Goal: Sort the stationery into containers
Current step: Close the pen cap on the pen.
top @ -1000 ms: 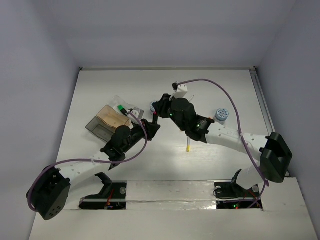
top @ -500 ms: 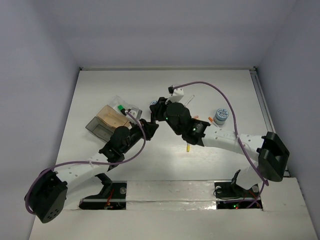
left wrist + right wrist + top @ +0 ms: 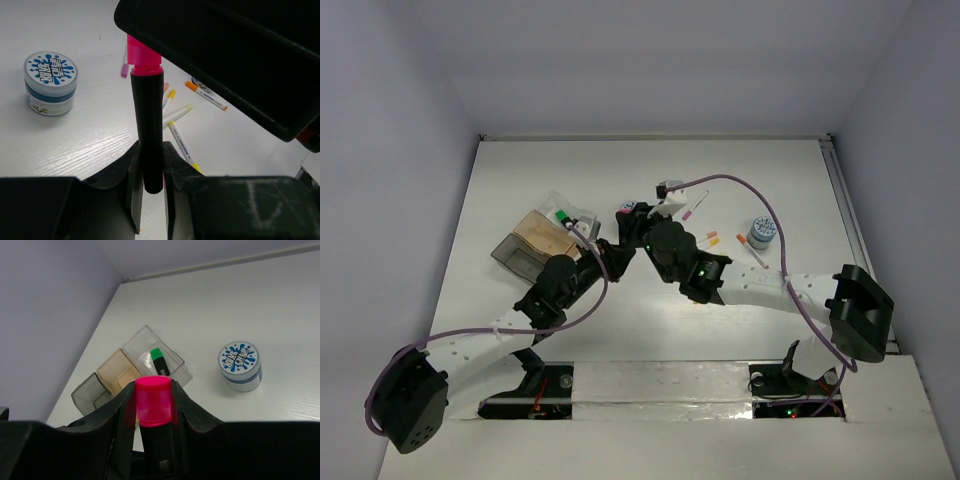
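Note:
A black marker with a pink cap (image 3: 148,120) is held by both grippers at once. My left gripper (image 3: 150,155) is shut on its black lower end. My right gripper (image 3: 154,402) is shut on its pink cap (image 3: 153,400). In the top view the two grippers meet just right of the trays, left (image 3: 618,256) and right (image 3: 638,232). The joined trays are clear (image 3: 150,347), tan (image 3: 116,372) and smoky grey (image 3: 89,392). A green-capped marker (image 3: 160,362) lies in the clear tray (image 3: 570,208).
One blue-white tub (image 3: 761,232) sits at the right and another (image 3: 628,210) behind the grippers, also in the left wrist view (image 3: 50,82). Thin white pens (image 3: 709,240) lie between them, with a pink-tipped one (image 3: 695,204) farther back and several in the left wrist view (image 3: 176,114).
The right arm has shifted slightly left toward the left gripper, uncovering the pens in the middle. The left arm has barely moved.

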{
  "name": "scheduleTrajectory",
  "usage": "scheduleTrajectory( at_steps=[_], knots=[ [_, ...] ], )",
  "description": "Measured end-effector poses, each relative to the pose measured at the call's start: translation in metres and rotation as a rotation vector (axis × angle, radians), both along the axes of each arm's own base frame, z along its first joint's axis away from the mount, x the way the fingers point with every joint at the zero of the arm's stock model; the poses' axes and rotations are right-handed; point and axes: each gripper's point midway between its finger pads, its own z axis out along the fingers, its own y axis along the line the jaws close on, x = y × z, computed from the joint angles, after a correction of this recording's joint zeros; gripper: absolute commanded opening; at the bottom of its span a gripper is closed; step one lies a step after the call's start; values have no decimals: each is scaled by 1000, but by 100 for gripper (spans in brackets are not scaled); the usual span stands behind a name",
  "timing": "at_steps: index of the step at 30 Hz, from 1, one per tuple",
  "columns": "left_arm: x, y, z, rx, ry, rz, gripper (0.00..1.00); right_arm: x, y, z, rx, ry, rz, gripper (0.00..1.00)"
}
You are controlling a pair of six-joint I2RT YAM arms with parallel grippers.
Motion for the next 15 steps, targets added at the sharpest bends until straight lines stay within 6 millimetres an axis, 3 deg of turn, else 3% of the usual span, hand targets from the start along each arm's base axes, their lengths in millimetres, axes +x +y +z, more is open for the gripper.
scheduleTrajectory(
  at_steps=[3, 15],
  knots=[
    [-2, 2, -1, 5, 5, 0, 0, -2, 0, -3, 17, -8, 4, 0],
    [-8, 3, -11, 45, 32, -13, 0, -15, 1, -12, -20, 25, 81, 0]
  ],
)
